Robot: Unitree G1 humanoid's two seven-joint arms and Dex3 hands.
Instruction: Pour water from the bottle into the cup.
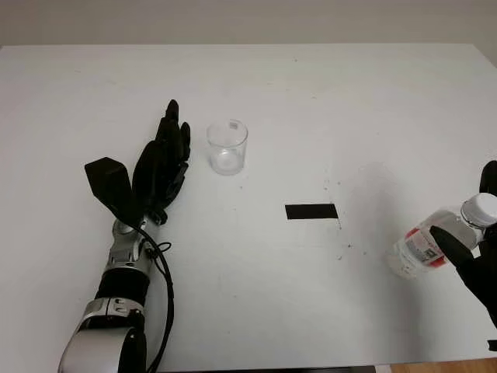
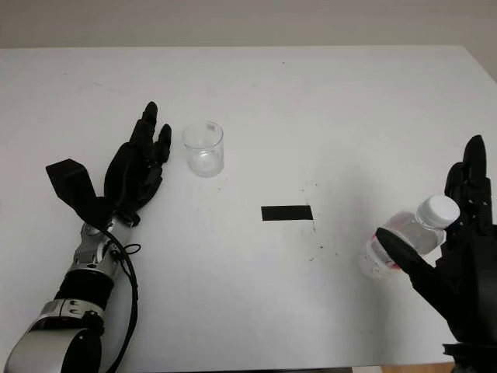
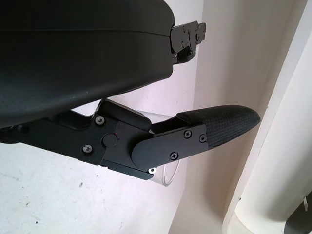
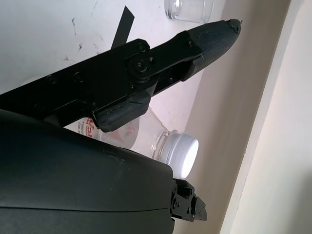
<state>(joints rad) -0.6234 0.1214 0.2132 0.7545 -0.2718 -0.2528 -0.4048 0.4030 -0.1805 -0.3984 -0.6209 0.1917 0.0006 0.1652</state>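
Note:
An empty clear cup stands upright on the white table, left of centre. My left hand is open just to the left of the cup, a small gap away from it. A clear water bottle with a white cap and a red label is tilted at the right, cap pointing up and to the right. My right hand is around it, with the thumb across its front and the fingers straight up beyond the cap. The hand's fingers are not curled onto the bottle.
A strip of black tape lies flat on the table between cup and bottle. Small dark specks mark the surface near it. The table's far edge meets a pale wall, and its right edge runs out of view.

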